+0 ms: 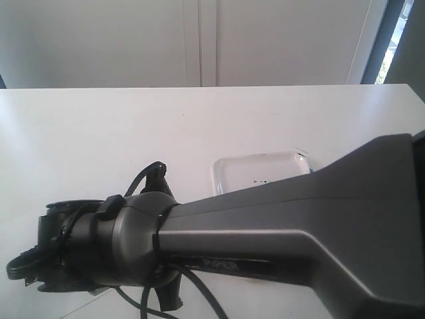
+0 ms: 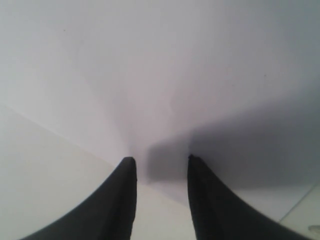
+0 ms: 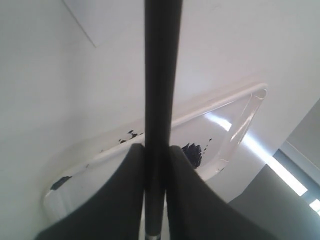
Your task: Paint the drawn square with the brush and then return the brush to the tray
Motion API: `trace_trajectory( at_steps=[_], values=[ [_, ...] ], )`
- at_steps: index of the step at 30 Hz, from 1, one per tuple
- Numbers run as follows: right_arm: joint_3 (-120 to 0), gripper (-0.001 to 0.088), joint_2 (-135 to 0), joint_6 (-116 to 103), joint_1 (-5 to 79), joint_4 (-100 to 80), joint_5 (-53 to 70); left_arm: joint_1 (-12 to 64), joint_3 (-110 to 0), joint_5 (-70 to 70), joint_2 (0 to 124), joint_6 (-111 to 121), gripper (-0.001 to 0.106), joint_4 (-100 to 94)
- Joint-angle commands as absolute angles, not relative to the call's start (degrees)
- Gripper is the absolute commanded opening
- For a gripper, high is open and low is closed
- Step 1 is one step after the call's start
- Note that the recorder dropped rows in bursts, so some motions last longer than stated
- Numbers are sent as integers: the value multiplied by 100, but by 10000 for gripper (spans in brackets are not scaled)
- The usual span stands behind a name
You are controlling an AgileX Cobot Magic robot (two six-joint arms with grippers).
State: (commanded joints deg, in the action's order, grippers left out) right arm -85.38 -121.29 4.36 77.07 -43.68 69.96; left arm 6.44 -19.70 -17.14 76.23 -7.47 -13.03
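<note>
Here right claw (image 3: 156,147) pinches the brush (image 3: 162,60) over the tray (image 3: 220,102) rim; left claw (image 2: 161,158) stands parted.

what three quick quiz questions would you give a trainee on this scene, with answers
1. True or false: the left gripper holds the brush.
2. What is the right gripper shut on? A a sponge, B the brush handle, C nothing.
3. In the right wrist view, what marks the inside of the tray?

Key:
1. False. The left gripper is open and empty over a bare white surface.
2. B.
3. Small dark paint smears.
</note>
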Motion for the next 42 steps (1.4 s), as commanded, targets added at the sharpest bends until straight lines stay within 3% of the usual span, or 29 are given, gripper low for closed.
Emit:
trace_trajectory(
  at_steps=[42],
  values=[
    [-8624, 0, -12393, 372, 7659, -4651, 6996, 644, -1970, -1667, 7623, -747, 408, -1245]
  ],
)
